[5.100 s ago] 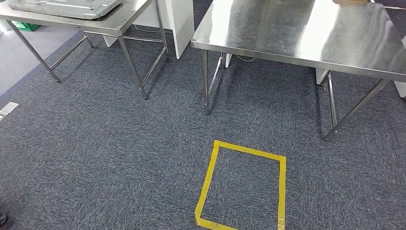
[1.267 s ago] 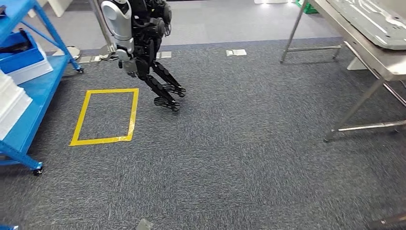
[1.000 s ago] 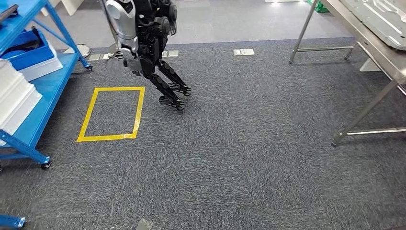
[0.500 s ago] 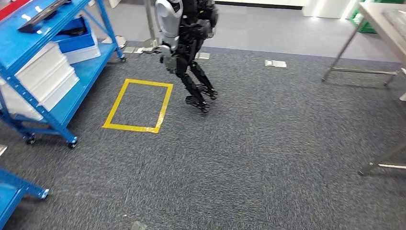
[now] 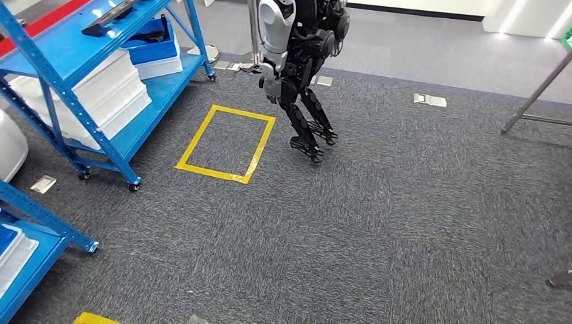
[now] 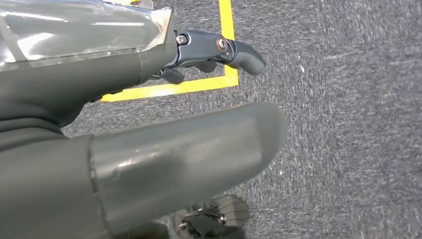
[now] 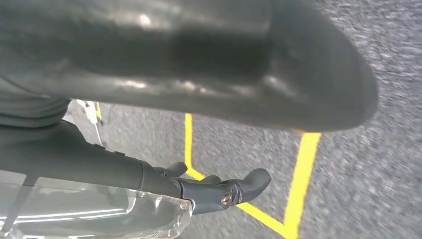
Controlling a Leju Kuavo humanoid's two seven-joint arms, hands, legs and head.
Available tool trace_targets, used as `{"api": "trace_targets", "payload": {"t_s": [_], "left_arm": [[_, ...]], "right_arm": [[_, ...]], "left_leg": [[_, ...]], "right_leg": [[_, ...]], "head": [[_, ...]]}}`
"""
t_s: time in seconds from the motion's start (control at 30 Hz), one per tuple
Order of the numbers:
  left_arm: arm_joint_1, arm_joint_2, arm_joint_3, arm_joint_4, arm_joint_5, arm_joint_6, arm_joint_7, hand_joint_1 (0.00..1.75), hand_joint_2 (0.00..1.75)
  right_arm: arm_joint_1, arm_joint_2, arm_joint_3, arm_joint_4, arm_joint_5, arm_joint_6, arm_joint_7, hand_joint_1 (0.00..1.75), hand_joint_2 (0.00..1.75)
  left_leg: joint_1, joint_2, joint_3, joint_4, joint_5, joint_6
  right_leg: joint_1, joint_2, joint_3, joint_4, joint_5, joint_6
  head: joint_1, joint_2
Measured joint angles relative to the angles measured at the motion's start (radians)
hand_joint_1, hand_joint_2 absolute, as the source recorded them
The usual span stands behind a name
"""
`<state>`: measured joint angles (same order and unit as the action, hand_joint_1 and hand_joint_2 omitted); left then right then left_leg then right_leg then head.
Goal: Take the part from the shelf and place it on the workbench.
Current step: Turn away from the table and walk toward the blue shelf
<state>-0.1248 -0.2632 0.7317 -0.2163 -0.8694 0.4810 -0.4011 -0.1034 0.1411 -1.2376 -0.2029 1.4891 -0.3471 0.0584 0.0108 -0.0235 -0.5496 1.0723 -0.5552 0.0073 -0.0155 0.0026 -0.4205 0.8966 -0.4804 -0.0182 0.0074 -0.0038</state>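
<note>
A blue shelf rack [image 5: 67,50] stands at the left of the head view. A dark flat part [image 5: 108,17] lies on its top deck, with a blue bin [image 5: 152,40] and white boxes [image 5: 88,88] on the deck below. My left hand [image 6: 164,149] hangs over the carpet holding nothing, its dark fingers [image 6: 234,50] stretched out above a strip of yellow tape. My right hand [image 7: 199,74] hangs the same way, its fingers [image 7: 239,186] apart and bare over yellow tape lines.
A yellow tape rectangle [image 5: 210,173] marks the carpet in front of the shelf. Another humanoid robot [image 5: 297,61] stands just beyond it. A second blue rack [image 5: 40,216] is at the lower left, and a steel table leg [image 5: 536,94] at the far right.
The whole view has swung around: the steel tables have slid out to the right, while the blue shelf, the yellow rectangle and the other robot have come further into the picture.
</note>
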Motion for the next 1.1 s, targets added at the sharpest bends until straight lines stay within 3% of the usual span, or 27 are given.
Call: {"api": "trace_targets", "payload": {"t_s": [0.07, 0.1, 0.13, 0.17, 0.23, 0.3, 0.37, 0.4, 0.47, 0.53, 0.57, 0.6, 0.63, 0.67, 0.7, 0.77, 0.83, 0.9, 0.97, 1.03, 1.07, 1.1], "left_arm": [[0.0, 0.0, 0.0, 0.0, 0.0, 0.001, 0.0, 0.0, 0.0], [0.002, 0.001, 0.0, 0.0, 0.0, 0.001, 0.001, 0.0, 0.0], [0.003, 0.001, 0.0, 0.0, 0.0, 0.001, 0.002, 0.0, 0.0], [0.003, 0.002, 0.0, 0.0, 0.001, 0.001, 0.003, 0.0, 0.0], [-0.001, 0.002, 0.0, 0.0, 0.001, 0.002, 0.003, 0.0, 0.0], [-0.008, 0.001, 0.0, 0.0, 0.001, 0.002, 0.003, 0.0, 0.0], [-0.012, 0.001, 0.0, 0.0, 0.001, 0.002, 0.003, 0.0, 0.0], [-0.011, 0.002, 0.0, 0.0, 0.001, 0.002, 0.002, 0.0, 0.0], [-0.013, 0.002, 0.0, 0.0, 0.002, -0.003, -0.007, 0.0, 0.0], [-0.017, 0.0, 0.0, 0.0, 0.003, -0.012, -0.022, 0.0, 0.0], [-0.019, -0.002, 0.0, 0.0, 0.002, -0.015, -0.027, 0.0, 0.0], [-0.019, -0.003, 0.0, 0.0, 0.002, -0.016, -0.028, 0.0, 0.0], [-0.019, -0.004, 0.0, 0.0, 0.001, -0.017, -0.028, 0.0, 0.0], [-0.019, -0.005, -0.001, 0.0, 0.0, -0.017, -0.029, 0.0, 0.0], [-0.019, -0.007, -0.002, 0.0, -0.001, -0.018, -0.03, 0.0, 0.0], [-0.023, -0.011, -0.004, 0.0, -0.002, -0.019, -0.032, 0.0, 0.0], [-0.029, -0.017, -0.004, 0.0, -0.004, -0.02, -0.033, 0.0, 0.0], [-0.032, -0.018, -0.005, 0.0, -0.006, -0.013, -0.022, 0.0, 0.0], [-0.031, -0.016, -0.004, 0.0, -0.006, -0.001, 0.0, 0.0, 0.0], [-0.03, -0.01, -0.004, 0.0, -0.004, 0.003, 0.006, 0.0, 0.0], [-0.028, -0.007, -0.004, 0.0, -0.002, 0.001, 0.002, 0.0, 0.0], [-0.025, -0.004, -0.003, 0.0, -0.001, -0.001, -0.002, 0.0, 0.0]], "right_arm": [[0.002, -0.002, 0.001, 0.0, 0.0, 0.001, 0.0, 0.0, 0.0], [0.003, -0.002, 0.001, 0.0, 0.0, 0.001, 0.0, 0.0, 0.0], [0.003, -0.002, 0.001, 0.0, 0.0, 0.002, 0.0, 0.0, 0.0], [0.003, -0.001, 0.002, 0.0, 0.0, 0.003, 0.0, 0.0, 0.0], [0.003, -0.001, 0.002, 0.0, 0.0, 0.004, -0.001, 0.0, 0.0], [0.004, -0.001, 0.002, 0.0, 0.0, 0.005, -0.001, 0.0, 0.0], [-0.001, 0.0, 0.003, 0.0, 0.0, 0.005, -0.001, 0.0, 0.0], [-0.005, 0.001, 0.003, 0.0, 0.0, 0.005, -0.002, 0.0, 0.0], [-0.009, 0.002, 0.004, 0.0, 0.001, 0.005, -0.001, 0.0, 0.0], [-0.006, 0.002, 0.004, 0.0, 0.0, 0.004, 0.0, 0.0, 0.0], [-0.003, 0.002, 0.004, 0.0, 0.0, 0.003, 0.0, 0.0, 0.0], [0.0, 0.002, 0.004, 0.0, -0.001, 0.002, 0.0, 0.0, 0.0], [0.003, 0.002, 0.004, 0.0, -0.002, 0.002, 0.0, 0.0, 0.0], [0.005, 0.001, 0.004, 0.0, -0.003, 0.002, 0.001, 0.0, 0.0], [0.006, 0.0, 0.004, 0.0, -0.004, 0.001, 0.001, 0.0, 0.0], [0.006, -0.004, 0.004, -0.001, -0.005, 0.0, 0.001, 0.0, 0.0], [0.004, -0.008, 0.004, -0.001, -0.006, -0.001, 0.001, 0.0, 0.0], [0.0, -0.005, 0.005, -0.002, -0.007, -0.002, -0.001, 0.0, 0.0], [-0.004, -0.002, 0.006, -0.002, -0.007, -0.002, -0.005, 0.0, 0.0], [-0.002, 0.0, 0.006, -0.002, -0.004, -0.002, -0.008, 0.0, 0.0], [0.0, 0.001, 0.007, -0.002, -0.003, -0.002, -0.008, 0.0, 0.0], [0.001, 0.002, 0.007, -0.002, -0.002, -0.002, -0.008, 0.0, 0.0]], "left_leg": [[0.002, 0.016, -0.075, 0.137, -0.058, -0.008], [0.002, 0.019, -0.093, 0.165, -0.06, -0.01], [0.003, 0.022, -0.086, 0.147, -0.042, -0.01], [0.003, 0.03, -0.056, 0.087, -0.01, -0.009], [0.003, 0.076, 0.031, -0.067, 0.045, -0.006], [-0.001, 0.105, 0.075, -0.142, 0.062, 0.002], [-0.005, 0.083, 0.078, -0.148, 0.069, 0.015], [-0.005, 0.07, 0.083, -0.154, 0.079, 0.023], [-0.002, 0.047, 0.09, -0.164, 0.1, 0.039], [-0.001, 0.027, 0.086, -0.165, 0.106, 0.046], [-0.002, 0.014, 0.084, -0.165, 0.106, 0.047], [-0.003, 0.001, 0.083, -0.165, 0.106, 0.047], [-0.005, -0.012, 0.084, -0.165, 0.107, 0.047], [-0.007, -0.025, 0.085, -0.165, 0.107, 0.047], [-0.008, -0.036, 0.087, -0.165, 0.107, 0.047], [-0.011, -0.056, 0.091, -0.164, 0.103, 0.04], [-0.013, -0.078, 0.092, -0.164, 0.094, 0.028], [-0.013, -0.09, 0.091, -0.159, 0.089, 0.021], [-0.011, -0.055, 0.07, -0.103, 0.049, 0.015], [-0.006, -0.005, 0.004, 0.032, -0.034, 0.001], [-0.002, 0.007, -0.033, 0.101, -0.066, -0.007], [0.003, 0.013, -0.06, 0.145, -0.078, -0.014]], "right_leg": [[0.003, -0.024, -0.003, -0.001, -0.003, -0.005], [0.004, -0.035, -0.003, -0.001, -0.004, -0.006], [0.004, -0.045, -0.004, -0.001, -0.005, -0.006], [0.004, -0.055, -0.003, -0.001, -0.006, -0.005], [0.008, -0.072, 0.005, 0.0, -0.011, 0.001], [0.014, -0.09, 0.014, 0.0, -0.022, 0.013], [0.014, -0.112, 0.021, -0.004, -0.029, 0.026], [0.012, -0.109, 0.027, 0.001, -0.034, 0.031], [0.013, -0.069, 0.007, 0.067, -0.074, 0.03], [0.012, -0.022, -0.063, 0.218, -0.147, 0.021], [0.012, -0.013, -0.101, 0.288, -0.173, 0.02], [0.012, -0.01, -0.124, 0.327, -0.182, 0.023], [0.013, -0.007, -0.126, 0.319, -0.17, 0.028], [0.014, -0.001, -0.107, 0.268, -0.143, 0.034], [0.017, 0.012, -0.072, 0.186, -0.106, 0.036], [0.026, 0.056, -0.013, 0.044, -0.049, 0.027], [0.036, 0.077, 0.006, 0.001, -0.034, 0.014], [0.028, 0.053, 0.015, -0.008, -0.02, 0.006], [0.013, 0.025, 0.025, -0.021, 0.002, -0.007], [0.01, -0.002, 0.027, -0.025, 0.008, -0.016], [0.01, -0.015, 0.025, -0.026, 0.006, -0.017], [0.009, -0.028, 0.024, -0.026, 0.005, -0.016]], "head": [[0.0, 0.0], [0.0, 0.0], [0.0, 0.0], [-0.001, 0.0], [-0.001, 0.0], [0.001, 0.0], [0.002, -0.001], [0.001, 0.0], [0.001, 0.0], [0.001, 0.0], [0.001, 0.0], [0.001, 0.0], [0.001, 0.0], [0.002, 0.0], [0.002, 0.0], [0.001, 0.0], [0.001, -0.001], [0.001, 0.0], [0.0, 0.0], [-0.001, 0.0], [-0.001, 0.0], [-0.001, 0.0]]}}
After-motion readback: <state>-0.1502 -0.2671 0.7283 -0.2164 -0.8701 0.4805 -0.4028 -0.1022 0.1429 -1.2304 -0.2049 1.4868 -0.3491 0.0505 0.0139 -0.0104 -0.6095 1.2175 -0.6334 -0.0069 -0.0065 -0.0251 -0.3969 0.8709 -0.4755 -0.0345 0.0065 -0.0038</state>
